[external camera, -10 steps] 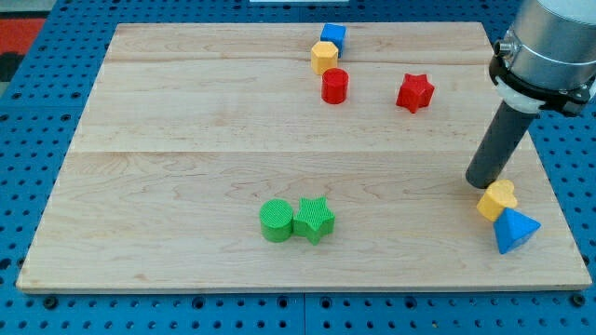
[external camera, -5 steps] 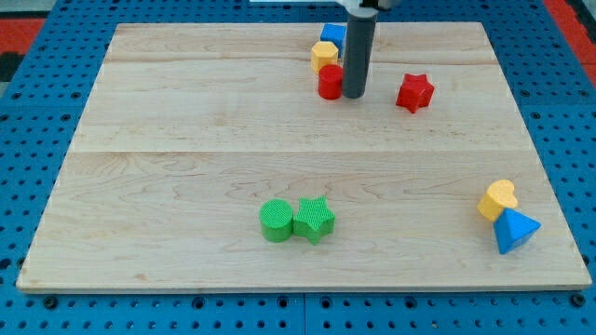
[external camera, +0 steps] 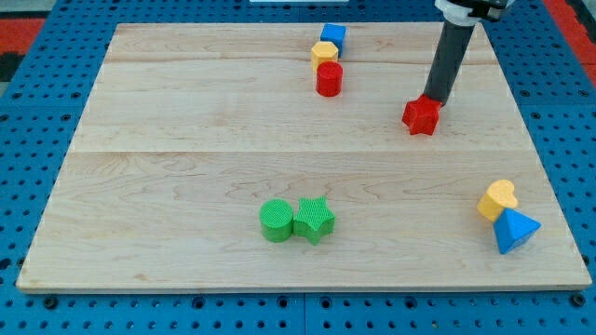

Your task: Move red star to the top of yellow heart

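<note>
No writing or label can be read anywhere; the arm above the rod is cut off by the view's top edge. The rod slants down from the view's upper right, holding nothing; my tip (external camera: 435, 100) touches the top edge of the red star (external camera: 422, 115); the yellow heart (external camera: 497, 199) sits well apart toward the view's lower right, touching the blue block (external camera: 515, 230).

A: Cam setup?
B: One view only. High, off the board's (external camera: 186, 140) near edge, angled down twd the far edge.
A: How close?
B: Mid-range; whole board in frame, blue pegboard (external camera: 37, 121) round it.
</note>
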Available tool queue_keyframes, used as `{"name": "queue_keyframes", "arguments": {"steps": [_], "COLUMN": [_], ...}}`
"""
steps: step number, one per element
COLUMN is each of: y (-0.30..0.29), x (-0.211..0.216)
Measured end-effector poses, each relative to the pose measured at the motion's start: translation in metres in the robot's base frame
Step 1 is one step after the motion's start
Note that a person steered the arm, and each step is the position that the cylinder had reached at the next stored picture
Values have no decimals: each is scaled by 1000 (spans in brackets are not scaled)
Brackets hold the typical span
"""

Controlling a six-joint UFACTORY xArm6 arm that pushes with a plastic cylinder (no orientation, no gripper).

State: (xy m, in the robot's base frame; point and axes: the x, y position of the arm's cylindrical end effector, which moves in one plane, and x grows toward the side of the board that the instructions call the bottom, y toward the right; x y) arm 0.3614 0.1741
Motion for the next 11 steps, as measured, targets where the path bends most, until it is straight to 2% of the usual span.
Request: {"name": "queue_keyframes", "arguments": {"steps": [1, 2, 3, 4, 6, 8, 9, 11], "y": [-27, -68, -68, -49, 18, 1, 47, 72], "x": [-34, -48, -9, 16, 39, 4, 3, 23]}}
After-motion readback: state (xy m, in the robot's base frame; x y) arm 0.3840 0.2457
